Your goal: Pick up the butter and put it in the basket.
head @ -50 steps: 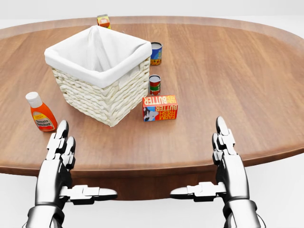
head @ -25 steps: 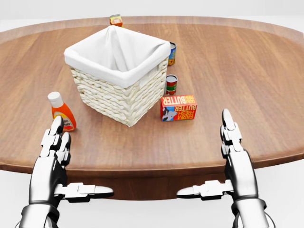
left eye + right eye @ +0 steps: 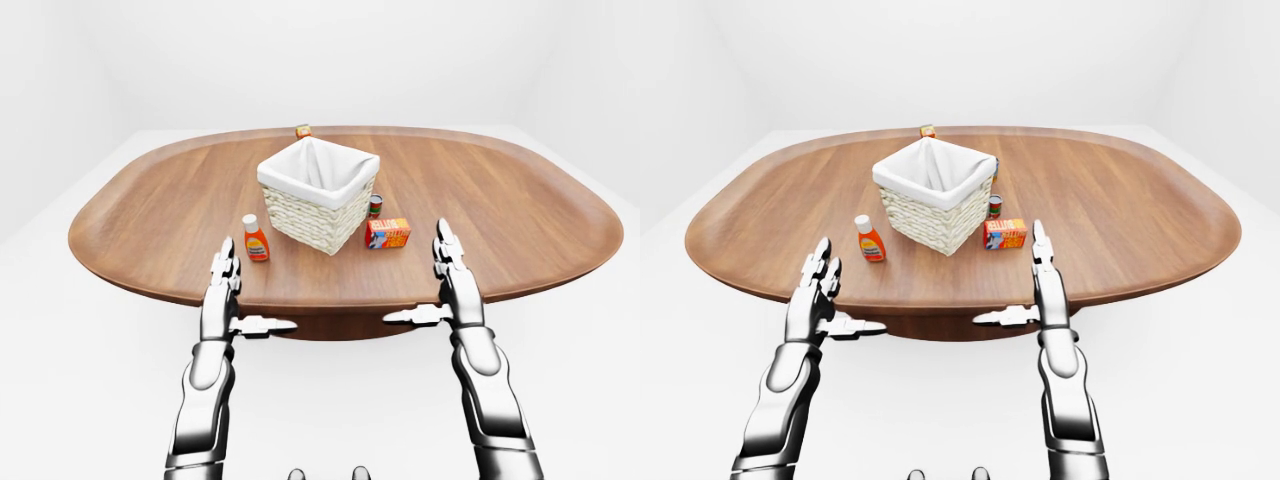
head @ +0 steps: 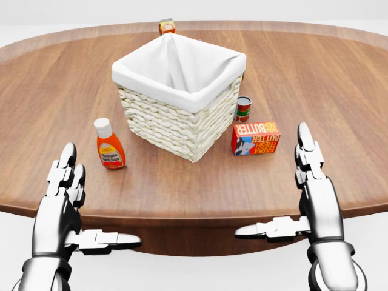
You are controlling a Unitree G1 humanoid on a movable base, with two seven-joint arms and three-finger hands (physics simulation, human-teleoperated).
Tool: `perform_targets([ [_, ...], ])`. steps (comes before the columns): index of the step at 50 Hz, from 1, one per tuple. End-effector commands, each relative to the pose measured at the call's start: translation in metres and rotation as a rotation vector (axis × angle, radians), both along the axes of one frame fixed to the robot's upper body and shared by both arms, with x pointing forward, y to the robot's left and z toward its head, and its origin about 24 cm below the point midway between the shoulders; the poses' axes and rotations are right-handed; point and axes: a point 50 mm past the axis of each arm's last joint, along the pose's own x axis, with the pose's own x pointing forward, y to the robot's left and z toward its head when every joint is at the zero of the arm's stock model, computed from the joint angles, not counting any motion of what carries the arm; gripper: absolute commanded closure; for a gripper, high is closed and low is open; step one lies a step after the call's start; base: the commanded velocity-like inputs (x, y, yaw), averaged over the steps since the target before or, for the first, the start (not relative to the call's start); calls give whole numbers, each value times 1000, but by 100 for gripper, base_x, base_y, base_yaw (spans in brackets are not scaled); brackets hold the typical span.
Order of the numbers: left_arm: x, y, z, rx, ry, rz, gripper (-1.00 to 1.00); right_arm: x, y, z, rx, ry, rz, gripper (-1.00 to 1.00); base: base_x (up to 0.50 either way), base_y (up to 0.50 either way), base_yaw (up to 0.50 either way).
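hands are hovering at the bottom of the head view, over the near edge of the table point(image 4: 339, 91). the left hand point(image 4: 60, 203) is reaching up from the lower left with its fingers stretched straight and its thumb sticking out sideways toward the middle, spread and gripping nothing. the right hand point(image 4: 312, 188) is mirroring it at the lower right, fingers straight, thumb pointing left, also spread and gripping nothing. neither hand is touching anything on the table.

just above the left hand, a ketchup bottle point(image 4: 109, 144) is standing upright with a white cap, near the basket's lower left side but apart from it. just up and to the left of the right hand's fingertips, the butter point(image 4: 255, 138) is sitting on the wood as a red and orange box, lying on its long side with its label facing the camera. it is resting just beside the basket's right corner, outside it.

a small can point(image 4: 243, 109) is standing just above the butter, close against the basket's right side. the basket point(image 4: 179, 85) is sitting in the middle of the view, pale wicker with a white cloth lining folded over its rim. far beyond it, near the table's top edge, a small orange box point(image 4: 167, 26) is peeking over the rim.
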Motion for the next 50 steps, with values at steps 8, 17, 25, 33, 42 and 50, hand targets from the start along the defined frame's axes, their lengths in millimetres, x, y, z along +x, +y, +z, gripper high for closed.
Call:
perform_targets([
  [8, 10, 4, 36, 54, -108, -10, -100, 10, -7, 27, -60, -48, -11, -100, 0, 0, 0],
  [17, 2, 8, 70, 68, -255, -36, -100, 9, -6, 45, -107, -109, 35, -100, 0, 0, 0],
  [25, 0, 9, 86, 73, -323, -37, -100, 9, -13, 66, -81, -196, 16, -100, 0, 0, 0],
  [33, -1, 9, 88, 72, -331, -37, -100, 7, -13, 69, -76, -210, 30, -100, 0, 0, 0],
  [42, -2, 10, 89, 75, -337, -32, -100, 4, -15, 73, -75, -227, 42, -100, 23, 0, 0],
  [50, -3, 10, 88, 75, -335, -31, -100, 5, -15, 71, -73, -215, 41, -100, 33, 0, 0],
])
